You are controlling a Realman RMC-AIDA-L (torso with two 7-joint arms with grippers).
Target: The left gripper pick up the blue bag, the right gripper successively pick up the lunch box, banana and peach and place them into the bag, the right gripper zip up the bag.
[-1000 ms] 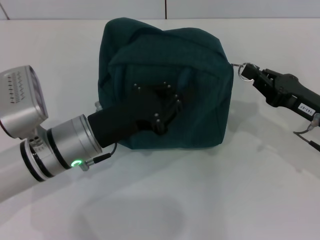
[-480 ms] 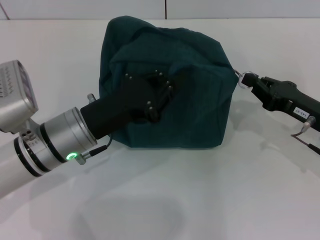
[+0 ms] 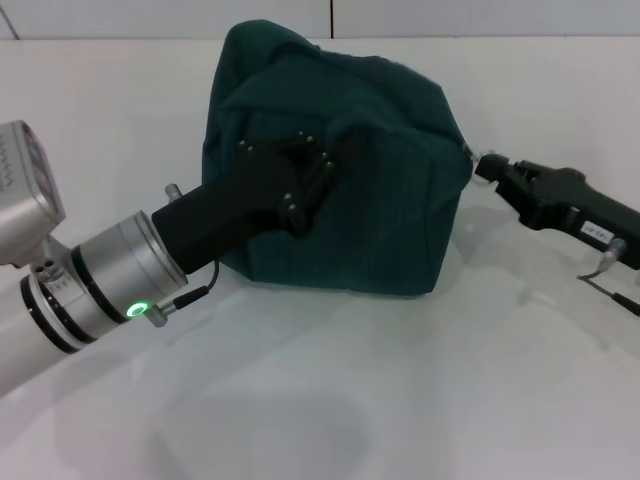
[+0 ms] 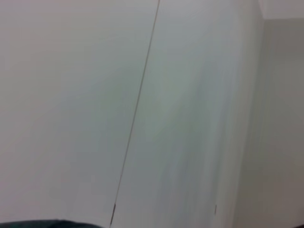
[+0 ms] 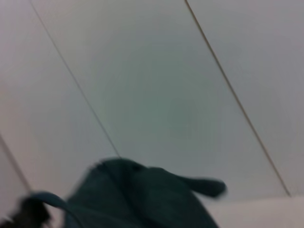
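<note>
At frame centre the left gripper [image 3: 305,180] clamps the blue bag [image 3: 380,180], while the right gripper [image 3: 490,168], apparently pinching the zipper pull, could slip off if it tugs askew.

plain dark teal bag [image 3: 370,190], black grippers, seemingly white table [image 3: 400,400].

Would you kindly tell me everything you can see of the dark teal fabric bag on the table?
The dark teal fabric bag is a soft, boxy, slightly slumped pouch of matte woven-looking cloth, standing on the white table near its far edge. Its top is bunched and appears closed; nothing inside shows. The left gripper presses into its front face, fingers hidden against the cloth. The right gripper meets the bag's right upper corner at a small metal pull. The right wrist view shows the bag's rumpled top.
</note>
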